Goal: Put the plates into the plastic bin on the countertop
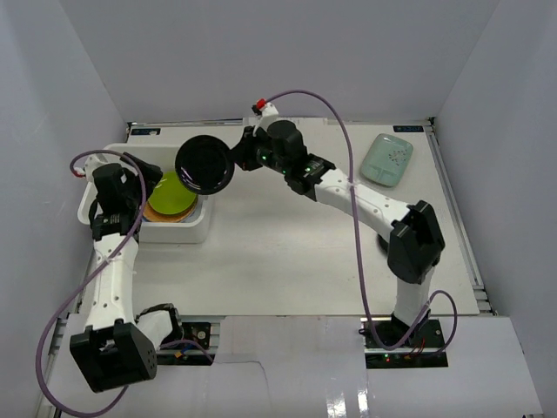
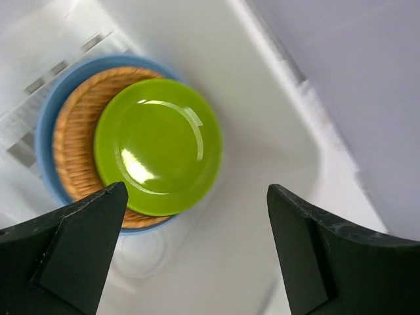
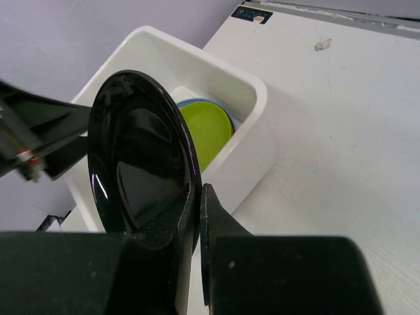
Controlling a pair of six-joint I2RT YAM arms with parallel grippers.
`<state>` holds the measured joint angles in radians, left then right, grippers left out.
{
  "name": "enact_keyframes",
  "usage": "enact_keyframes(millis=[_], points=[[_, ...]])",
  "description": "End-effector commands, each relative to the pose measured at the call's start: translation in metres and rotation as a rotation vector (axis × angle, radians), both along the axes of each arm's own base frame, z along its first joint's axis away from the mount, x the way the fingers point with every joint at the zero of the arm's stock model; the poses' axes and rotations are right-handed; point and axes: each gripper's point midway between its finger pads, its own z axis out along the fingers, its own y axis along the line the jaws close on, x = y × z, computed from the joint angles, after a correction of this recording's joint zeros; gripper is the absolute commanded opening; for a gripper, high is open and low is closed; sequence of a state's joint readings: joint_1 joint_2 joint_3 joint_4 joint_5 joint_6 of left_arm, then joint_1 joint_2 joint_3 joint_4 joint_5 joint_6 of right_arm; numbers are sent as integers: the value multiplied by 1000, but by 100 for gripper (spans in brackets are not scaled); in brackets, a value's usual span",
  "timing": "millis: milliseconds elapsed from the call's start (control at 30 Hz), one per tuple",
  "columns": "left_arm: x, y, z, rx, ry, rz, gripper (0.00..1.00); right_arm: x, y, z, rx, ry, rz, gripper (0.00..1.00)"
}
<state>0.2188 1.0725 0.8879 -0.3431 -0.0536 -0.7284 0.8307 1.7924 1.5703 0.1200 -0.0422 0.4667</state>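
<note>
The white plastic bin (image 1: 187, 230) stands at the left of the countertop (image 1: 287, 252). Inside it a lime green plate (image 2: 157, 146) lies on a tan woven plate (image 2: 73, 131), which rests on a light blue plate (image 2: 47, 115). My left gripper (image 2: 195, 197) hangs open above the bin, with nothing between its fingers. My right gripper (image 3: 200, 197) is shut on the rim of a glossy black plate (image 3: 138, 157). It holds that plate tilted on edge in the air over the bin's right rim (image 3: 216, 65). In the top view the black plate (image 1: 205, 165) hides part of the bin.
A pale mint rounded rectangular plate (image 1: 387, 159) lies at the far right of the countertop, near the back wall. Grey walls close in the left, back and right sides. The right arm (image 1: 365, 205) stretches diagonally across the middle towards the bin.
</note>
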Motion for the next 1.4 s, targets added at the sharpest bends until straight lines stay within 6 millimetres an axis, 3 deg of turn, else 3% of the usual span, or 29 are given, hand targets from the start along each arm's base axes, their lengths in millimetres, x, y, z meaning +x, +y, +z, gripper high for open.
enact_keyframes(millis=[0,33,67,267,400,433,500,533,567,633,667,700,733,767,800,833,867,933,967,1000,1033,1067,1100,1133,1167,1200,1233,1267,1367], points=[[-1,-19,90,-7,-256,-82,98,22,23,6,-17,-32,-43,8],[-2,-24,116,-7,-308,-107,98,19,37,28,14,-63,-23,8],[-3,-30,129,-18,-332,-136,98,23,50,5,-27,-39,-18,8],[-11,-82,195,-56,-465,-423,98,22,115,-19,-54,-59,24,8],[-20,-115,198,-101,-474,-591,98,12,141,-37,-45,-43,56,16],[-22,-118,197,-110,-474,-609,98,10,143,-38,-36,-33,57,38],[-28,-125,193,-137,-469,-643,98,8,140,-38,-39,-31,43,56],[-29,-129,192,-143,-466,-660,98,9,135,-23,-25,-48,24,66],[-30,-130,190,-150,-463,-668,98,10,131,-19,-30,-59,11,69],[-31,-136,189,-179,-463,-689,98,12,116,23,10,-131,-18,69],[-32,-142,184,-204,-454,-716,98,15,107,21,-5,-134,-31,69],[-33,-151,185,-223,-460,-746,98,13,89,49,21,-160,-53,67],[-34,-158,184,-231,-457,-768,98,17,74,57,20,-168,-86,66],[-37,-178,184,-238,-457,-817,98,26,54,31,-36,-138,-118,65],[-40,-196,183,-242,-451,-861,98,24,26,60,-3,-163,-149,61],[-41,-209,183,-229,-451,-892,98,27,7,62,0,-167,-177,59],[-44,-226,182,-232,-444,-928,97,48,-30,58,-9,-154,-250,57],[-50,-272,173,-239,-408,-1017,92,49,-96,40,-27,-109,-336,50],[-53,-288,167,-241,-391,-1048,89,72,-149,32,-25,-84,-437,47],[-64,-316,161,-240,-378,-1099,83,64,-187,13,-33,-50,-486,45],[-60,-335,142,-236,-324,-1122,80,65,-214,7,-32,-40,-522,45],[-66,-369,119,-229,-264,-1180,78,68,-265,-11,-53,-5,-596,44],[-76,-379,118,-227,-264,-1208,75,72,-294,-3,-44,-15,-658,45],[-72,-399,92,-221,-195,-1223,74,66,-315,-32,-76,39,-683,44],[-75,-415,79,-215,-163,-1242,73,67,-355,-42,-87,64,-771,44],[-89,-439,68,-213,-141,-1287,72,58,-374,-39,-74,54,-811,45],[-88,-451,53,-197,-110,-1286,71,49,-389,-64,-84,105,-839,47],[-92,-477,26,-183,-48,-1320,70,45,-415,-71,-79,120,-899,48],[-95,-522,-27,-147,62,-1365,70,25,-444,-77,-39,132,-932,49]])
